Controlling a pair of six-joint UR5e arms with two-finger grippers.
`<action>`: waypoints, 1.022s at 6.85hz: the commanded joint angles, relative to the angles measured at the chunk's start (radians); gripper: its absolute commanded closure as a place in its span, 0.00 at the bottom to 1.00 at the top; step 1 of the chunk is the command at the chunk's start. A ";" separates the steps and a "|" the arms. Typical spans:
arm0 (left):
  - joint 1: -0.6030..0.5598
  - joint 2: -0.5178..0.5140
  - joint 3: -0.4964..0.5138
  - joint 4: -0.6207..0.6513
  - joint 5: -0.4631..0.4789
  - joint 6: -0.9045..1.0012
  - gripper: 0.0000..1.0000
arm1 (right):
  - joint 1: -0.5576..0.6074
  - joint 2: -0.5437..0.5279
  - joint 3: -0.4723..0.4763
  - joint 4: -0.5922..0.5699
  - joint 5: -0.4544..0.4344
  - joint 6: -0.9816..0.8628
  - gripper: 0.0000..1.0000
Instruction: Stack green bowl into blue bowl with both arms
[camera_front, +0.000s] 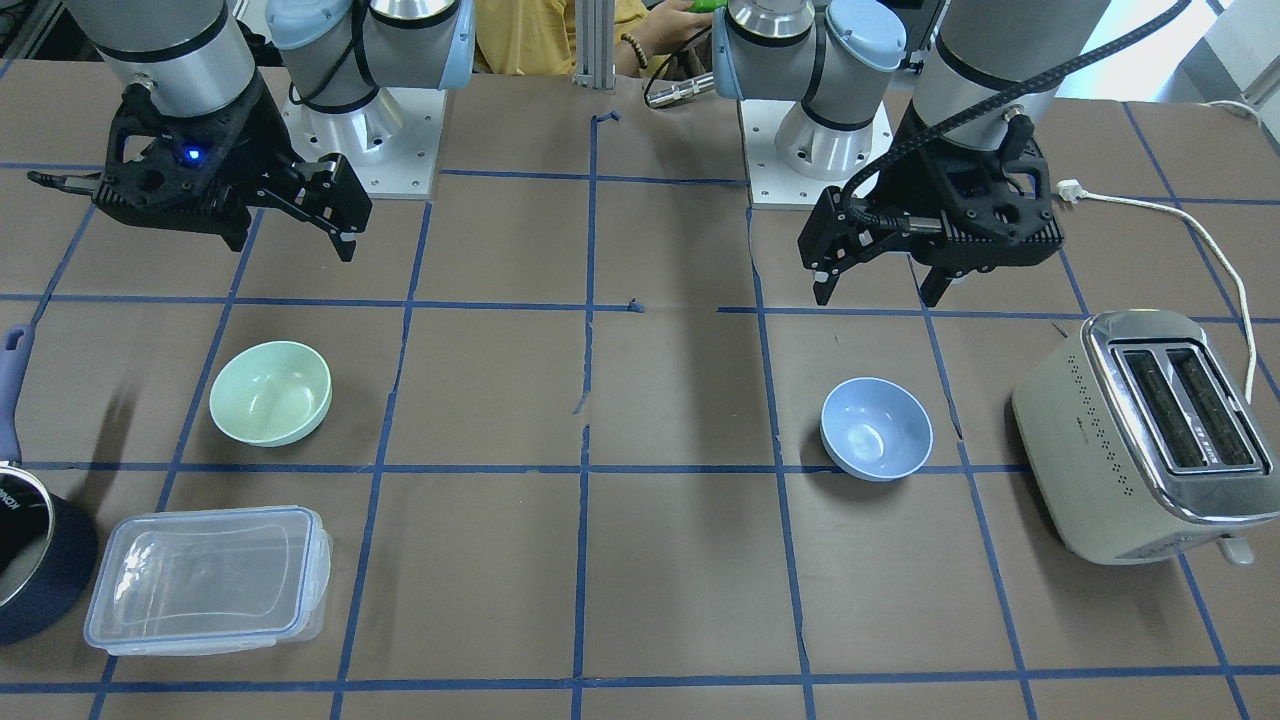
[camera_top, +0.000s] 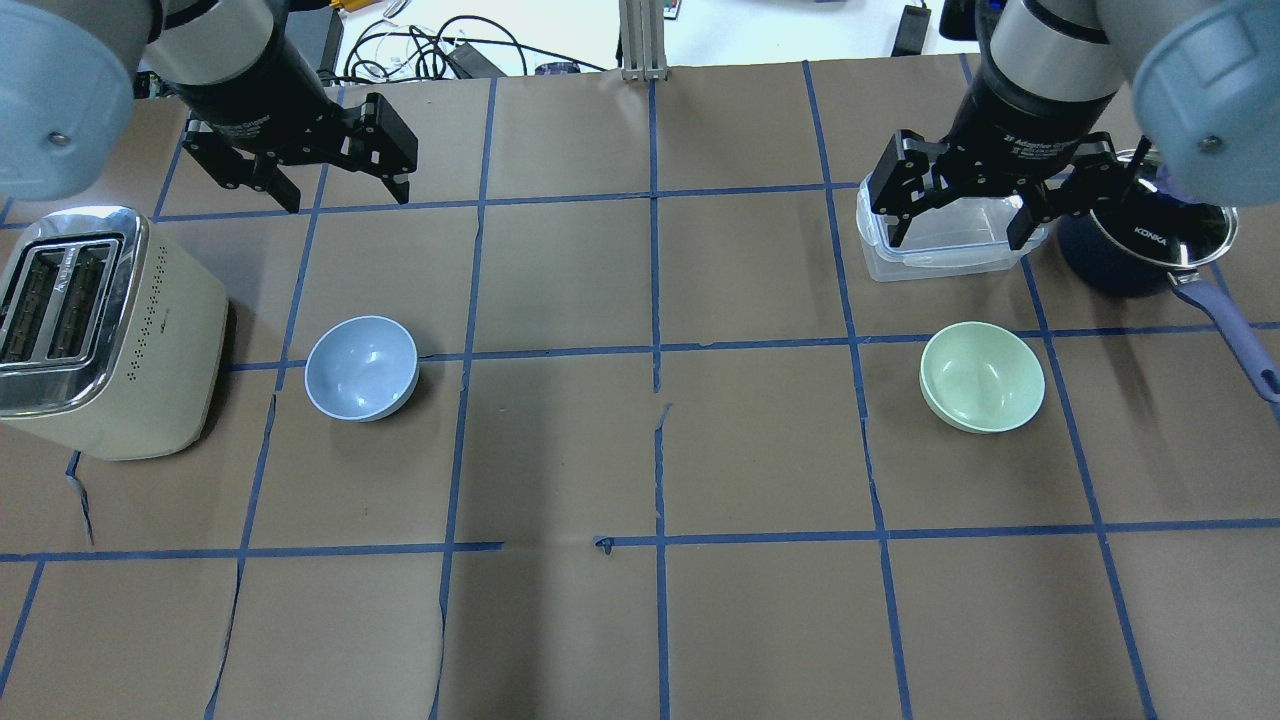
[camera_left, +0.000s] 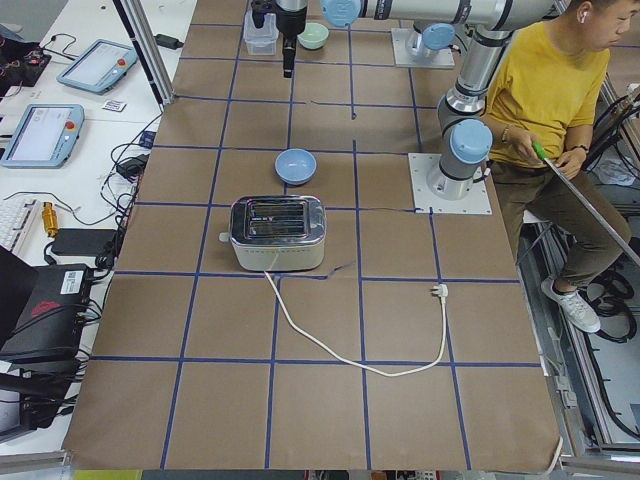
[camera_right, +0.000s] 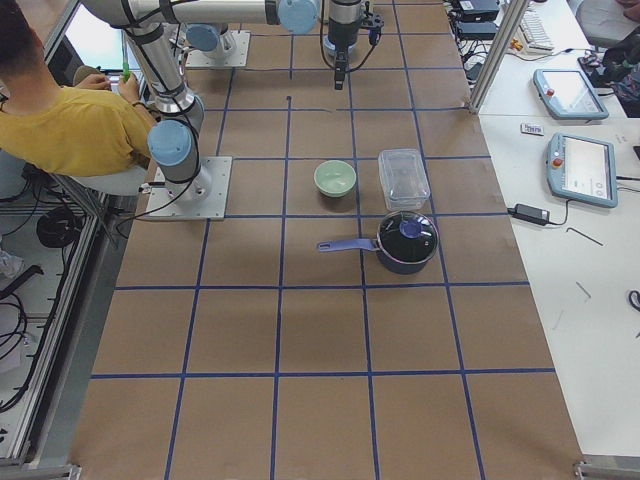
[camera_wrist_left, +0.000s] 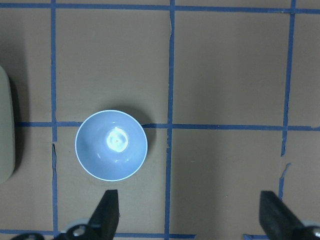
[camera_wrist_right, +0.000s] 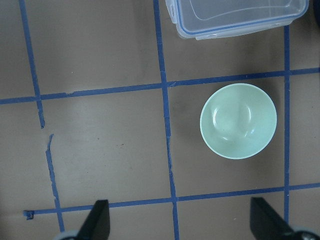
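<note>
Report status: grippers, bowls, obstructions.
Left gripper, right gripper: jaws open, empty, raised. Green bowl, blue bowl separate, untouched. Toaster beside blue bowl, nothing between bowls.

Blue bowl (camera_wrist_left: 111, 145) upright; L end effector (camera_wrist_left: 188, 194) jaws wide apart above.

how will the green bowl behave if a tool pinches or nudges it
The green bowl looks like smooth, thin-walled plastic, so probably stiff and light. Its glossy inside shows highlights, so a rim pinch may slip. It sits upright with rounded sides, so a push would likely slide or rock it, not roll it.
</note>
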 joint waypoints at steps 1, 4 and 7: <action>0.000 -0.004 0.006 -0.009 0.003 0.000 0.00 | 0.000 0.000 0.000 0.000 0.003 0.001 0.00; 0.002 -0.001 0.003 -0.015 0.003 0.002 0.00 | 0.000 0.000 0.000 -0.002 0.001 0.003 0.00; 0.066 -0.004 -0.050 -0.007 0.001 0.147 0.00 | -0.001 0.008 0.008 0.006 -0.003 0.000 0.00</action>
